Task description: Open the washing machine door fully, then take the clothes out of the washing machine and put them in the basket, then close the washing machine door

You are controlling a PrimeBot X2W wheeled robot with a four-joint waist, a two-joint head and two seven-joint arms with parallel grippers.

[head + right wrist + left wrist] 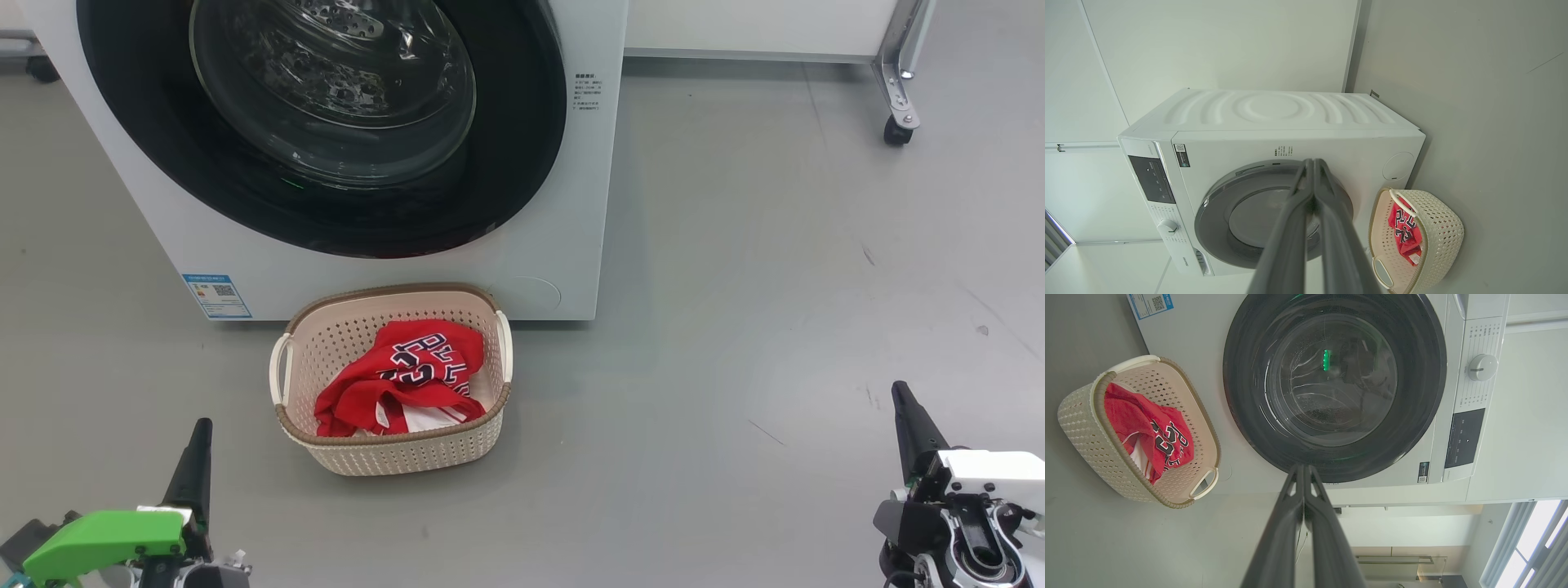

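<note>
The left gripper [201,429] is holding its two dark fingers pressed together on nothing, pointing up at the lower left of the head view. The right gripper [901,394] is doing the same at the lower right, well apart from everything else. Between them, nearer the left one, the basket [392,291] is sitting on the grey floor [735,327] just before the washing machine [563,261] with the red clothes [408,376] lying crumpled inside, and behind it the washing machine door [326,106] is sitting shut against the white front.
</note>
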